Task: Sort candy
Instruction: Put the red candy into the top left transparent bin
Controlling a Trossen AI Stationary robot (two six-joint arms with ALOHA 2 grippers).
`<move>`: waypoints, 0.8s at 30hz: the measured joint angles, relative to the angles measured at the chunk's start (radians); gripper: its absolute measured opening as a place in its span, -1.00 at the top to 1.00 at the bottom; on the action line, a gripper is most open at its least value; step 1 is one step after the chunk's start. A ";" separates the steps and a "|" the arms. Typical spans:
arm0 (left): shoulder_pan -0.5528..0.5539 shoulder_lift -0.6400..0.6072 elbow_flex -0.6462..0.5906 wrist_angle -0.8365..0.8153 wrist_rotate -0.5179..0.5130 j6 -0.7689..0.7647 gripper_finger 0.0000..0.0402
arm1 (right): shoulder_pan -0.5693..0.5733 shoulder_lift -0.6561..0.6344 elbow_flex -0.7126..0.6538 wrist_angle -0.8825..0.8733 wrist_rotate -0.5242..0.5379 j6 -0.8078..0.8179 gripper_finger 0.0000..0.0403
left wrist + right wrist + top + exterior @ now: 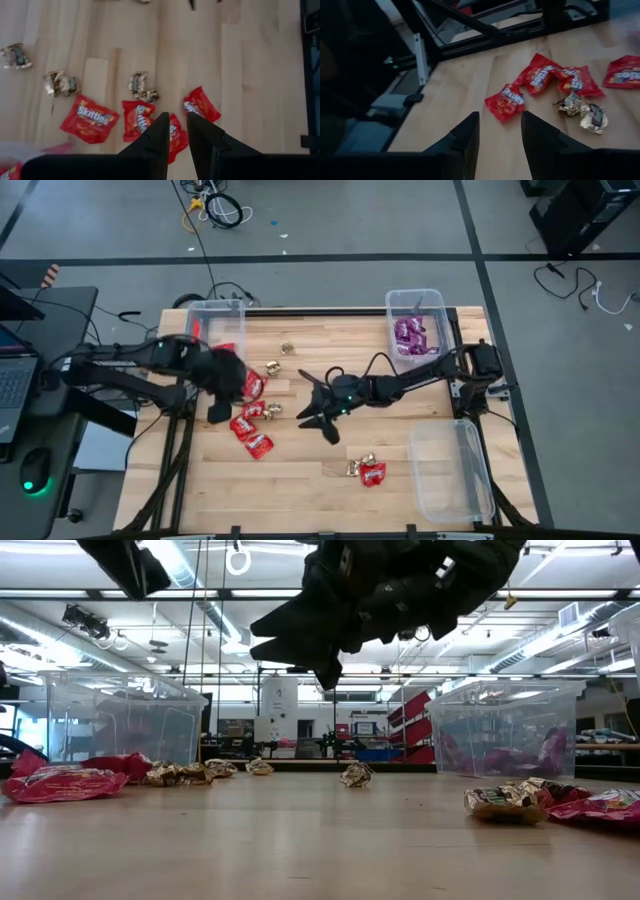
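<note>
Candy is lying loose on the pale wooden table (300,480): we are seeing flat red Skittles packets (90,120) clustered just below and ahead of our left gripper (175,132), crumpled gold foil pieces (142,87) a little beyond them, and purple packets (410,335) already sitting in a clear bin (440,305) near the right arm's base. We are holding the left gripper over the red cluster with its fingers parted by a narrow gap and nothing between them. We are hovering the right gripper (500,127) above mid-table, its fingers apart and empty, with several red packets (506,102) just ahead of it. In our judgement, the risk is pinching two overlapping packets at once, since their glossy, slippery film wrappers are lying edge over edge; a flat packet may also slide away rather than lift. The foil pieces are looking lumpy and crinkled, so they are likely gripping easier but could deform.
</note>
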 joint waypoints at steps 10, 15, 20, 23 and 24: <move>-0.324 0.002 -0.091 0.070 -0.193 -0.235 0.65 | 0.067 0.000 0.000 -0.031 0.155 -0.022 0.35; -0.428 0.005 -0.177 0.169 -0.206 -0.293 0.65 | 0.077 0.000 0.000 -0.039 0.182 -0.012 0.35; -0.505 0.007 -0.260 0.239 -0.206 -0.377 0.65 | 0.080 0.000 0.000 -0.046 0.184 0.004 0.35; -0.532 0.007 -0.311 0.255 -0.206 -0.469 0.65 | 0.080 0.000 0.000 -0.045 0.184 0.004 0.35; -0.538 0.007 -0.328 0.258 -0.206 -0.501 0.65 | 0.080 0.000 0.000 -0.045 0.184 0.006 0.35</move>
